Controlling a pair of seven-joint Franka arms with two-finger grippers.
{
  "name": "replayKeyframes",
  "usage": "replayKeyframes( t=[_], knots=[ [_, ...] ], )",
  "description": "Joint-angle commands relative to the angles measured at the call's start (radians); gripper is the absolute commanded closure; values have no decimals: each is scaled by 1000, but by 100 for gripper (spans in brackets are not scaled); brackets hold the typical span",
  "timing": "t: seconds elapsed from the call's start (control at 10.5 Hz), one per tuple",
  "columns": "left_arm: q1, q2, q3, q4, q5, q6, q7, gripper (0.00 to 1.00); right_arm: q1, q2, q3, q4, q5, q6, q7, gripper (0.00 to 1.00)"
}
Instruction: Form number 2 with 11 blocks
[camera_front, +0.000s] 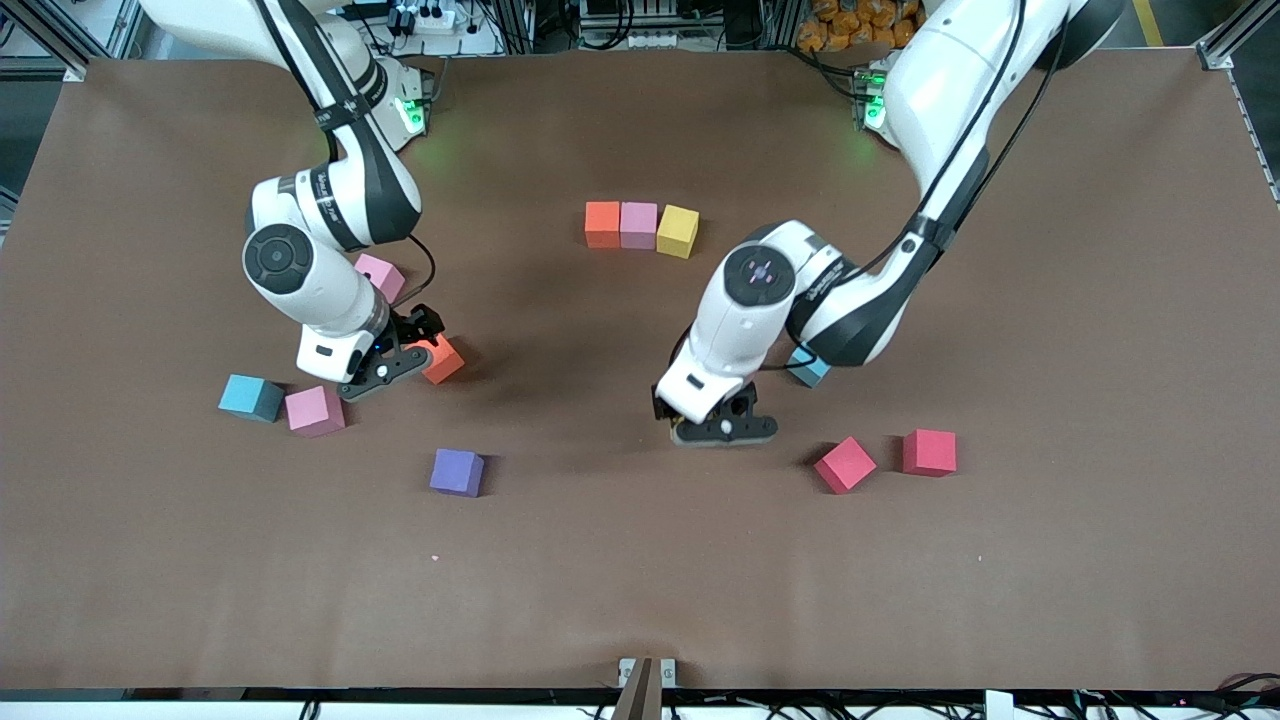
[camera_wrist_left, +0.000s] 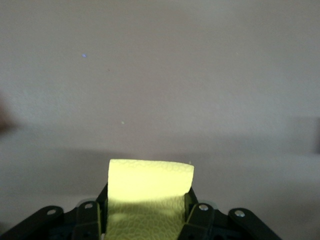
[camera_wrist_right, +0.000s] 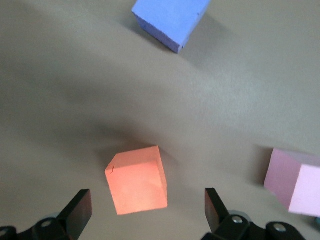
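So the 2 is barely started: just a row (camera_front: 641, 227) of three touching blocks, orange, pink and yellow, sitting toward the robots' edge of the table (camera_front: 640, 600). Its long axis runs from the right arm's end to the left arm's end, and the yellow end cube is twisted a little out of line. I'd guess that's the top bar of the digit, so the rest has to grow toward the front camera.

Left gripper (camera_front: 712, 428) is raised over bare table, nearer the camera than the row, clamped on a yellow block (camera_wrist_left: 150, 192) you can only really see from its wrist view. Right gripper (camera_front: 400, 350) has its fingers spread wide and hangs over an orange block (camera_front: 441, 360) at the right arm's end; the block sits between the fingers but skewed to them, nothing gripped yet.

What could go wrong, in my opinion:
- Closing on that skewed orange cube could spin it or squirt it out, since the pads would meet corners instead of flat faces.
- A pink block (camera_front: 381, 276) and another pink one (camera_front: 315, 410) are near that arm, easy to nudge.
- The held yellow block could bump the row when set down, and the crooked end cube would throw off everything lined up against it.
- A light blue block (camera_front: 808, 370) is tucked under the left arm, so a low swing could knock it.
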Motion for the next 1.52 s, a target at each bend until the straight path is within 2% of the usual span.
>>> replayKeyframes(
  t=[0.0,0.19,0.38,0.57,0.95,1.24,1.43],
  knots=[
    [13,-100,-7,-182,-14,96,-63,86,-32,59,20,17,-4,39,-71,0],
    [-36,-92,-7,-211,-4,139,-193,86,14,70,23,9,-4,38,-71,0],
    [-86,-80,-7,-251,-3,204,-296,86,16,88,23,-8,0,51,-66,0],
    [-162,-60,4,-313,90,245,-384,86,36,90,24,-28,6,62,-62,0],
    [-168,-135,-5,-435,137,246,-467,86,37,144,24,-51,6,157,-59,0],
    [-165,-209,-5,-531,279,246,-543,86,27,154,24,-57,7,157,-59,0],
    [-171,-216,-8,-545,367,249,-644,86,10,170,24,-72,7,171,-59,0]
  ],
)
